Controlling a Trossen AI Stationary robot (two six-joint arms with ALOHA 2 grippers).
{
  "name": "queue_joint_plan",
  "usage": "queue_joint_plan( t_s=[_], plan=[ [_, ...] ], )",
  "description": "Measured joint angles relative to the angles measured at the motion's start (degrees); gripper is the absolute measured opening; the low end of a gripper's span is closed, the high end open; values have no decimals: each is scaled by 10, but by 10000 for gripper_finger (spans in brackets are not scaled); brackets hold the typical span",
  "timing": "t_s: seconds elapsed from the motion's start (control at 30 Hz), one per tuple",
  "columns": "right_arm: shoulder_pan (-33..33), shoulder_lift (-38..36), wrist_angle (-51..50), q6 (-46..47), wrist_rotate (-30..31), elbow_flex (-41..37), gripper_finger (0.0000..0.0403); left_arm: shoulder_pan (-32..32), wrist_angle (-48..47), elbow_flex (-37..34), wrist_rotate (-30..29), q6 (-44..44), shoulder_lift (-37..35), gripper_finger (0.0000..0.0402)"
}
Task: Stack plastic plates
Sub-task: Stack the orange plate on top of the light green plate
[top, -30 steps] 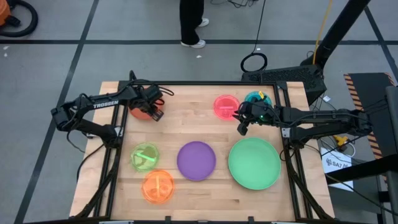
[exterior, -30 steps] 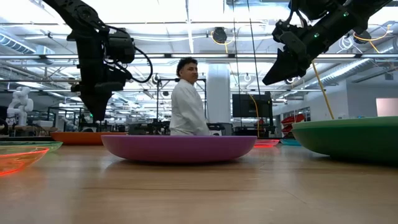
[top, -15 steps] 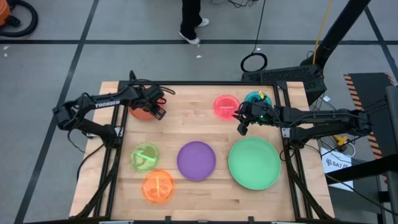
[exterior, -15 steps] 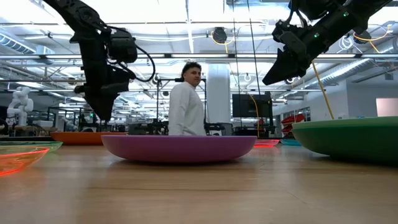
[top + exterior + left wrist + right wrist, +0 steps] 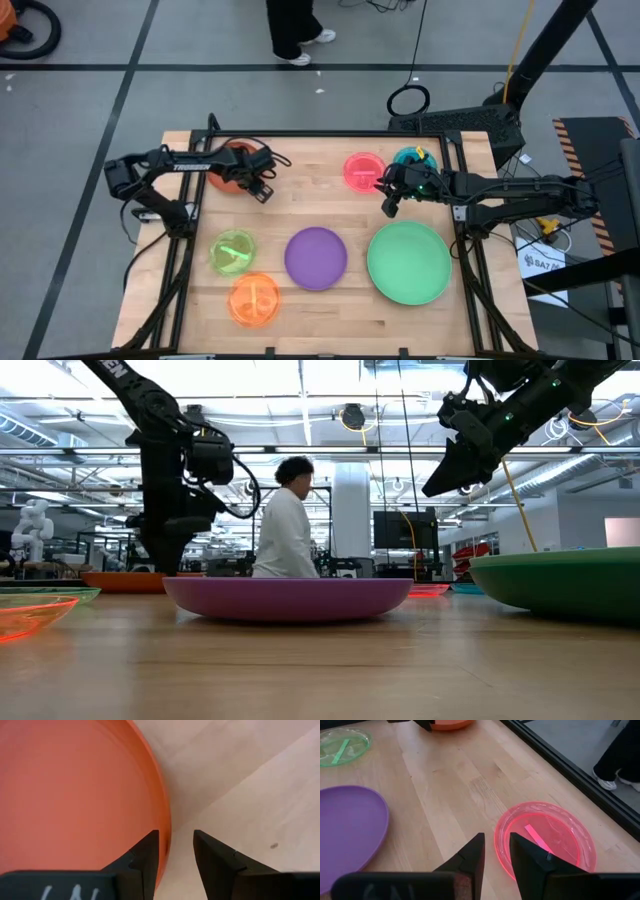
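The orange-red plate [image 5: 226, 170] lies at the table's far left. My left gripper [image 5: 264, 191] is low at its right rim, open: one finger [image 5: 145, 857] stands over the plate's inside [image 5: 75, 795], the other [image 5: 212, 857] over the bare wood outside. I cannot tell whether they touch the rim. My right gripper [image 5: 388, 206] hangs open and empty above the table, near the pink plate [image 5: 364, 170], which also shows in the right wrist view [image 5: 545, 837]. The blue plate [image 5: 408, 157] is partly under the right arm. Purple [image 5: 316, 257], mint green [image 5: 408, 262], lime [image 5: 233, 250] and orange [image 5: 254, 299] plates lie flat nearer me.
Bare wood lies between the orange-red and pink plates. A black frame [image 5: 330, 133] runs along the table's far edge. A person in a white coat [image 5: 283, 535] walks behind the table. In the low view the green plate's side [image 5: 560, 582] looks dark.
My left gripper has gone down and toward the table's right edge, from above the orange-red plate to its right rim. The plates have not moved. The person behind the table has walked toward the left.
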Motion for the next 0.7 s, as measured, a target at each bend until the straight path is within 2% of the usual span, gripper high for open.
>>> queue_joint_plan(
  t_s=[0.3,0.7],
  plan=[
    [0,0,0,0,-1,0,83,0,40,0,-12,-1,38,129],
    [0,0,-15,-2,-1,0,83,-2,43,0,-37,-10,61,129]
  ],
)
